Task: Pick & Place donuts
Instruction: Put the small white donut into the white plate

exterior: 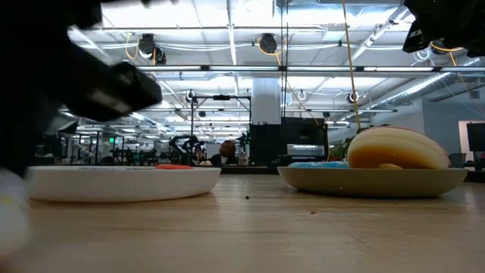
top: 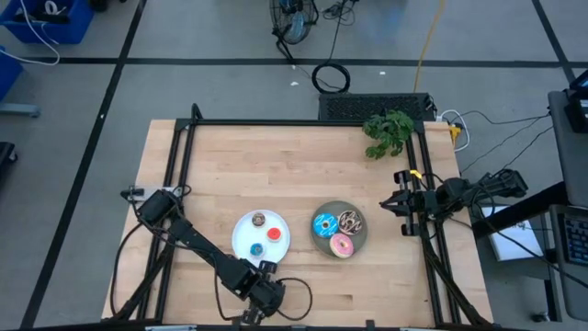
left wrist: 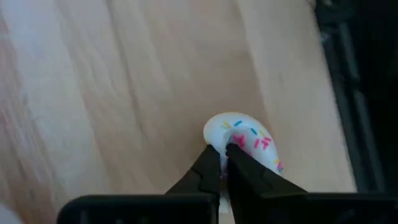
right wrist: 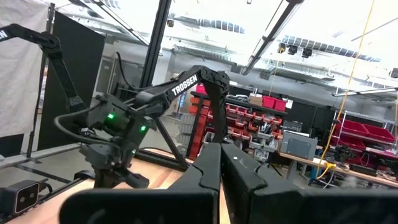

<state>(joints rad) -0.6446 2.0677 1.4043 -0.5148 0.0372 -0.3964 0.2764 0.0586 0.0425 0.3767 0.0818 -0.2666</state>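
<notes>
Your left gripper [left wrist: 224, 155] is down at the near edge of the worktop [top: 276, 156], just in front of the white plate [top: 246, 241]. Its fingers [left wrist: 205, 171] are pressed almost together, pinching the rim of the tiny white donut [left wrist: 245, 140]. In the left wrist view that donut with coloured sprinkles is carried just above the wood with its sprinkled face up, tilted a little, and the fingers bite its near edge. A ring has no real long axis; you cannot see its hole from here.

On the white plate you have three tiny donuts lying flat: the brown donut [top: 259, 220], the red donut [top: 274, 233] and the small blue donut [top: 256, 248]. The grey plate [top: 360, 241] sits just beside the white one, to its right, and carries the three bigger rings flat and close together: the large blue donut [top: 324, 223], the dark sprinkled donut [top: 350, 221] and the pink donut [top: 342, 245].

Your right gripper [top: 390, 204] hangs at the right edge of the worktop, well apart from both plates, its fingers closed on nothing. A green leafy sprig [top: 388, 131] lies at the far right corner.
</notes>
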